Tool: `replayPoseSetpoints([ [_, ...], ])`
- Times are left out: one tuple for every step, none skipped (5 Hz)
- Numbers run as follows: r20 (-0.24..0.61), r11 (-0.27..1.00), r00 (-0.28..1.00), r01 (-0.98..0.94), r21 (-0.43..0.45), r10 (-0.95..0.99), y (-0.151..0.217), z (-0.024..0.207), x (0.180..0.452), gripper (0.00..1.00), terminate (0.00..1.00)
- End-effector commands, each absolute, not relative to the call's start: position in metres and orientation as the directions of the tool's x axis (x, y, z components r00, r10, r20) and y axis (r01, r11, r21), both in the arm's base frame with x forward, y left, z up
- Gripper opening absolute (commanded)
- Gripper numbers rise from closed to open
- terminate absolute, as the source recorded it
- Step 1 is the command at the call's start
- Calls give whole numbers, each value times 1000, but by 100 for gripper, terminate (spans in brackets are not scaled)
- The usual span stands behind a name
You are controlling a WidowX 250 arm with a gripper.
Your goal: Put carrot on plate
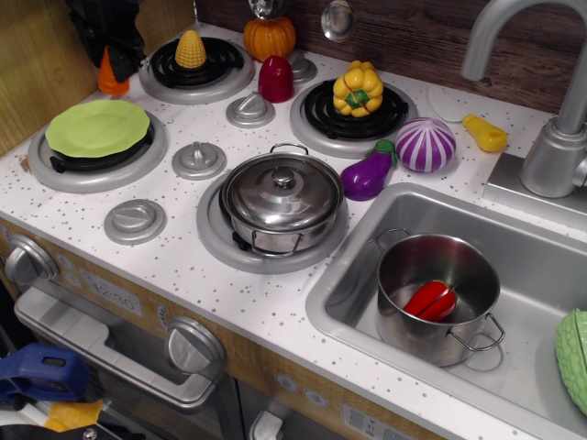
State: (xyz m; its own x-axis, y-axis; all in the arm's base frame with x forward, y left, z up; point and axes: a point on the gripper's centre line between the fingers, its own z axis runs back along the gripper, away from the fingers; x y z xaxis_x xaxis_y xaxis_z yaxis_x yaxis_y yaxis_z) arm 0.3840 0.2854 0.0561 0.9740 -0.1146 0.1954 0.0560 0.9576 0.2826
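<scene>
Carrot [112, 74] stands upright, tip up, right at the claw [108, 27] at back-left of counter. Claw mostly out of frame, can't tell if it's open. Plate [96, 126] sits nearer the front, below the claw.

Orange carrot [112, 74] stands upright (tip up) behind the lime-green plate [97, 126].
</scene>
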Motion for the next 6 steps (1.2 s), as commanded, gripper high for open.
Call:
replayPoseSetpoints([
  [249, 941, 966, -21, 339, -68, 268, 115, 366, 0, 0],
  [236, 940, 972, -75, 332, -6, 255, 119, 348, 0, 0],
  [239, 946, 969, -137, 293, 67, 242, 107, 333, 0, 0],
  [251, 944, 964, -165, 285, 92, 236, 102, 325, 0, 0],
  [274, 947, 956, -179, 268, 104, 234, 91, 322, 100, 0],
  [292, 946, 951, -182, 267, 101, 234, 87, 321, 100, 0],
])
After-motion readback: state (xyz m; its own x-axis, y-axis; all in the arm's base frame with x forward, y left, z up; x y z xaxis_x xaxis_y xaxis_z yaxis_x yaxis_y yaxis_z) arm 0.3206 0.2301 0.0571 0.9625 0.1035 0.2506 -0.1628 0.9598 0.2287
